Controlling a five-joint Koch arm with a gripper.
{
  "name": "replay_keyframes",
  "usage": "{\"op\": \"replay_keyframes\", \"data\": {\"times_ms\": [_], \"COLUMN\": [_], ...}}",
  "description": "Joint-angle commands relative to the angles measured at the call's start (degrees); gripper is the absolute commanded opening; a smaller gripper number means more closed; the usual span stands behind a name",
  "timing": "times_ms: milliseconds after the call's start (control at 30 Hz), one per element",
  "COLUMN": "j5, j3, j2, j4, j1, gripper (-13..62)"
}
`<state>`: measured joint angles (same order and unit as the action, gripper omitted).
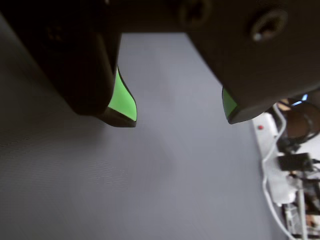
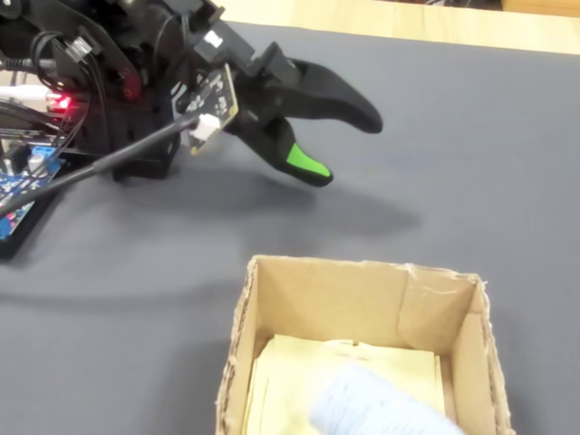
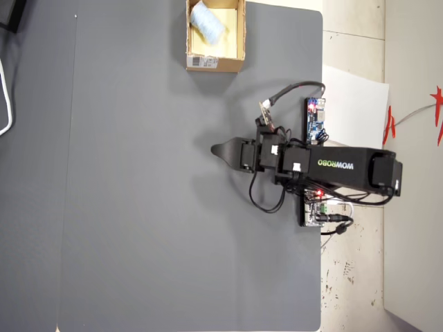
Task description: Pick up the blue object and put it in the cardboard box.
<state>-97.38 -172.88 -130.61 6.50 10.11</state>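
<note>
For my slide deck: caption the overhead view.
Blue object lies inside cardboard box; open gripper empty.

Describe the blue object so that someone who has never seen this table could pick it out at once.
Start at the dark grey mat that covers the table and find the small tan cardboard box at its edge, away from the arm. The blue object lies inside the box, on its pale yellowish floor. It is a pale blue cylinder, like a spool of yarn, and the only blue thing in there.

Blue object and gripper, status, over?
Gripper open, empty, above bare mat. Blue object already inside cardboard box. Nothing between them.
</note>
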Motion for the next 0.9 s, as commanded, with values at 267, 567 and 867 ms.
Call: {"op": "replay_keyframes", "data": {"times_ms": [267, 567, 867], "j5": [-1.76, -1.58, -1.58], "j3": [-5.8, -5.8, -5.71], "j2": [-5.1, -5.1, -5.1], "j4": [3.34, -4.31, -4.22], "j1": [-0.53, -0.62, -0.62], "gripper": [34.1, 34.1, 34.1]}}
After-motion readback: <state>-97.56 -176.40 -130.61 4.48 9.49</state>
